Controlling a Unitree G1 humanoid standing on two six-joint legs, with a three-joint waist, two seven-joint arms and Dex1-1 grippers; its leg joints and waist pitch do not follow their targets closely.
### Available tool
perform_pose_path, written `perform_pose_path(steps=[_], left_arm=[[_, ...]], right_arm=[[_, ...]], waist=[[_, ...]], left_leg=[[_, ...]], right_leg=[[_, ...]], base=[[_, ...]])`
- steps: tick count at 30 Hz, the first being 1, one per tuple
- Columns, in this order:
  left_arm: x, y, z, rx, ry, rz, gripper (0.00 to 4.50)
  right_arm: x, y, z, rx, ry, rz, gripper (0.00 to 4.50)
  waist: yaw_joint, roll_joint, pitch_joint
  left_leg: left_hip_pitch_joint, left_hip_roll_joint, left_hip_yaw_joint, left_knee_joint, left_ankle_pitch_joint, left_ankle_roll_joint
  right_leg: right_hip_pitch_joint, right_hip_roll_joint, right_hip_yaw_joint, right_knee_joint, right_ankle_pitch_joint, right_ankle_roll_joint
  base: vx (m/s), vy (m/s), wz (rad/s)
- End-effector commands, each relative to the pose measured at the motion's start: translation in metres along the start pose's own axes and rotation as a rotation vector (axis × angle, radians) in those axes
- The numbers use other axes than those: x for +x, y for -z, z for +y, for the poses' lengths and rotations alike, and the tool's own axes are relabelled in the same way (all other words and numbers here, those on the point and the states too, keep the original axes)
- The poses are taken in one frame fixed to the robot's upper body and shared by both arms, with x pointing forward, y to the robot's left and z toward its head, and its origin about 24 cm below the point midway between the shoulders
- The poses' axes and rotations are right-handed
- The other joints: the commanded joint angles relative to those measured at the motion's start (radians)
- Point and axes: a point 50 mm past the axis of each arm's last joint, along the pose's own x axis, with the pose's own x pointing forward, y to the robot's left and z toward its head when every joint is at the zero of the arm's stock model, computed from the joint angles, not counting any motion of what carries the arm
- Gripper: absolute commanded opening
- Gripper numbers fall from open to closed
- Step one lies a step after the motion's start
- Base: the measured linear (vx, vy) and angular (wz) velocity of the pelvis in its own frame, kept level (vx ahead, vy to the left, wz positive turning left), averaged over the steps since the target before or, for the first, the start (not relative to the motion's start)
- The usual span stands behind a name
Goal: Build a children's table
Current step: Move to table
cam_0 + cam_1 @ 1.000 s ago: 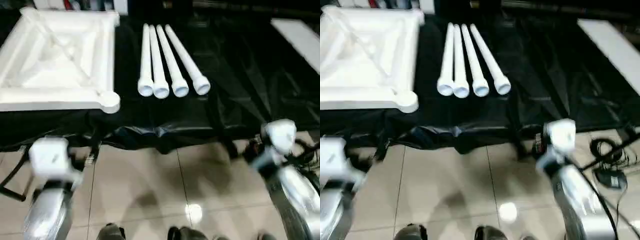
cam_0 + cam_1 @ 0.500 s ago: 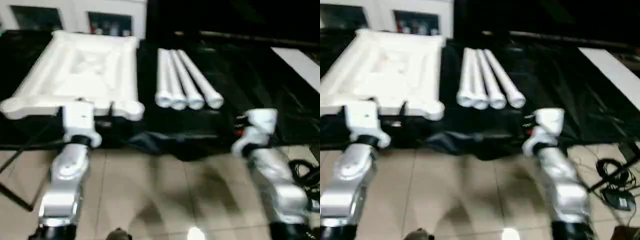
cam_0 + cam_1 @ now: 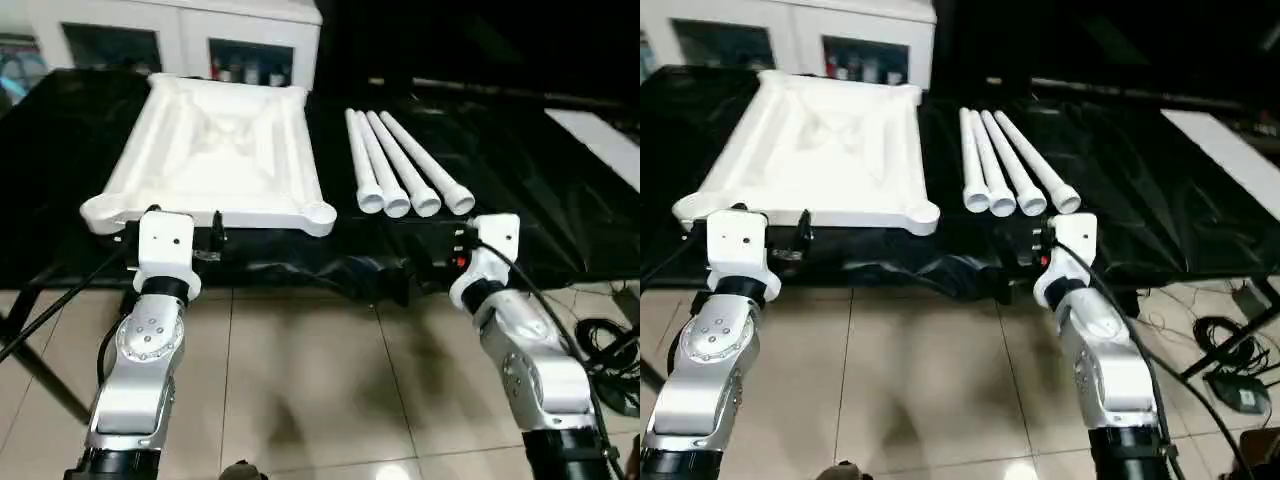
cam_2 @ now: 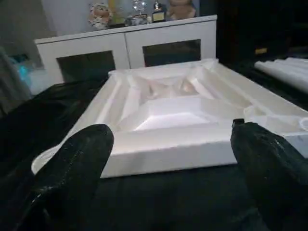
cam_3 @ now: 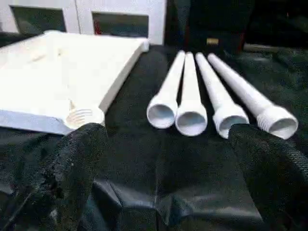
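Since raised, both arms apparently nearer tabletop (image 3: pixel 215 150)

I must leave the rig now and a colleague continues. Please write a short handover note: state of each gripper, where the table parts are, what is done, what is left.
Left gripper: open, empty, facing the near edge of the table top, not touching it.
Right gripper: open, empty, facing the ends of the legs, short of them.
Table top: lies ribbed underside up on the black-covered bench, corner sockets free.
Four legs: side by side to the right of the top, apart from it, open ends toward the robot.
Done: parts laid out; no leg fitted.
Left: pick each leg and fit it in a corner socket, four in all.
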Motion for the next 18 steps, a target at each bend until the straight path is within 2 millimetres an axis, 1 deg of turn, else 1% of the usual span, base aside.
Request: perform_pose_path(steps=[1,2,3,4,5,6,7,8,9,10,11,12,13,14,15,16,17,18], left_arm=[[0.000,-0.003,-0.012,-0.004,0.034,-0.009,4.47],[0.000,-0.003,-0.013,-0.014,0.030,-0.010,4.47],[-0.001,-0.003,-0.013,-0.014,0.027,-0.007,4.47],[-0.001,-0.001,-0.011,-0.006,0.012,0.006,4.47],[0.000,-0.002,-0.011,-0.006,0.014,0.000,4.47],[0.000,-0.002,-0.010,-0.002,0.020,0.006,4.47],[0.000,-0.002,-0.011,-0.001,0.025,0.010,4.47],[0.000,-0.002,-0.011,-0.001,0.027,0.010,4.47],[0.000,-0.002,-0.012,-0.001,0.049,0.007,4.47],[0.000,-0.003,-0.014,0.011,0.069,-0.006,4.47],[-0.001,-0.003,-0.014,0.014,0.073,-0.008,4.47],[-0.002,-0.004,-0.015,0.023,0.090,-0.020,4.47],[-0.002,-0.005,-0.015,0.023,0.095,-0.023,4.47],[-0.002,-0.005,-0.016,0.021,0.096,-0.024,4.47],[-0.002,-0.005,-0.016,0.019,0.099,-0.027,4.47],[-0.002,-0.006,-0.017,0.015,0.108,-0.031,4.47],[-0.002,-0.006,-0.017,0.015,0.108,-0.031,4.47],[-0.002,-0.006,-0.017,0.009,0.112,-0.029,4.47]], right_arm=[[-0.004,0.003,-0.015,-0.013,0.054,0.020,4.49],[-0.004,0.003,-0.018,-0.014,0.065,0.017,4.49],[-0.004,0.003,-0.018,-0.013,0.068,0.017,4.49],[-0.005,0.003,-0.021,-0.009,0.077,0.019,4.49],[-0.006,0.003,-0.022,-0.010,0.084,0.023,4.49],[-0.007,0.003,-0.023,-0.008,0.088,0.023,4.49],[-0.008,0.003,-0.024,-0.006,0.090,0.023,4.49],[-0.008,0.003,-0.024,-0.006,0.091,0.023,4.49],[-0.010,0.004,-0.026,-0.004,0.106,0.024,4.49],[-0.012,0.004,-0.027,-0.005,0.115,0.024,4.49],[-0.012,0.005,-0.028,-0.005,0.116,0.025,4.49],[-0.014,0.005,-0.029,-0.008,0.126,0.023,4.49],[-0.014,0.005,-0.029,-0.009,0.132,0.021,4.49],[-0.015,0.005,-0.030,-0.010,0.136,0.020,4.49],[-0.016,0.005,-0.030,-0.012,0.140,0.019,4.49],[-0.017,0.005,-0.030,-0.012,0.145,0.017,4.49],[-0.017,0.005,-0.030,-0.012,0.145,0.017,4.49],[-0.018,0.005,-0.030,-0.012,0.148,0.015,4.49]], waist=[[-0.016,0.039,-0.068],[-0.014,0.022,-0.063],[-0.009,0.001,-0.052],[-0.003,-0.023,-0.048],[0.019,-0.052,-0.045],[0.043,-0.075,-0.052],[0.056,-0.075,-0.047],[0.060,-0.061,-0.040],[0.058,-0.049,-0.048],[0.052,-0.033,-0.042],[0.042,-0.038,-0.044],[0.042,-0.022,-0.050],[0.043,-0.011,-0.051],[0.043,-0.012,-0.049],[0.040,-0.011,-0.044],[0.036,-0.007,-0.030],[0.031,-0.006,-0.024],[0.023,-0.003,-0.015]], left_leg=[[0.082,0.139,-0.118,-0.199,-0.463,-0.117],[0.078,0.138,-0.113,-0.218,-0.529,-0.055],[0.055,0.110,-0.083,-0.225,-0.592,0.013],[0.022,0.034,-0.027,-0.143,-0.536,0.027],[0.019,-0.027,0.035,-0.022,-0.404,0.033],[0.014,-0.025,0.053,0.048,-0.096,0.024],[-0.010,-0.025,0.054,0.038,-0.030,0.022],[-0.008,-0.005,0.054,0.009,-0.002,-0.008],[0.009,0.015,0.051,-0.047,-0.039,-0.010],[0.038,0.042,0.041,-0.103,-0.122,0.003],[0.038,0.039,0.043,-0.109,-0.159,0.000],[0.061,0.050,0.049,-0.118,-0.205,-0.004],[0.062,0.063,0.049,-0.127,-0.196,0.001],[0.062,0.066,0.051,-0.129,-0.194,0.005],[0.080,0.072,0.055,-0.137,-0.270,-0.003],[0.101,0.069,0.058,-0.144,-0.382,-0.016],[0.114,0.067,0.060,-0.144,-0.448,-0.022],[0.151,0.065,0.061,-0.136,-0.549,-0.025]], right_leg=[[-0.025,-0.023,0.022,-0.021,-0.061,-0.020],[-0.004,-0.034,0.040,-0.042,-0.062,-0.035],[0.025,-0.054,0.069,-0.089,-0.086,-0.062],[0.039,-0.128,0.106,-0.215,-0.217,-0.180],[0.039,-0.186,0.117,-0.287,-0.399,-0.166],[0.050,-0.203,0.142,-0.303,-0.600,-0.016],[0.067,-0.196,0.140,-0.293,-0.632,0.068],[0.059,-0.196,0.135,-0.285,-0.686,0.174],[0.073,-0.172,0.122,-0.264,-0.572,0.155],[0.057,-0.131,0.089,-0.257,-0.414,0.116],[0.060,-0.108,0.074,-0.249,-0.381,0.120],[0.055,-0.111,0.066,-0.258,-0.360,0.088],[0.062,-0.113,0.064,-0.261,-0.292,0.050],[0.062,-0.110,0.063,-0.263,-0.277,0.042],[0.063,-0.109,0.057,-0.268,-0.333,0.031],[0.060,-0.110,0.049,-0.281,-0.458,0.026],[0.060,-0.108,0.040,-0.294,-0.547,0.031],[0.054,-0.106,0.018,-0.321,-0.674,0.039]], base=[[-0.124,-0.127,-0.20],[-0.124,-0.127,-0.20],[-0.114,-0.197,-0.12],[-0.116,-0.237,-0.08],[-0.116,-0.237,-0.08],[-0.108,-0.238,-0.15],[-0.081,-0.199,-0.25],[-0.081,-0.199,-0.25],[-0.061,-0.137,-0.17],[-0.061,-0.096,-0.06],[-0.061,-0.096,-0.06],[-0.040,-0.076,0.01],[0.000,0.000,0.00],[0.000,0.000,0.00],[0.000,0.000,0.00],[0.000,0.000,0.00],[0.000,0.000,0.00],[0.000,0.000,0.00]])
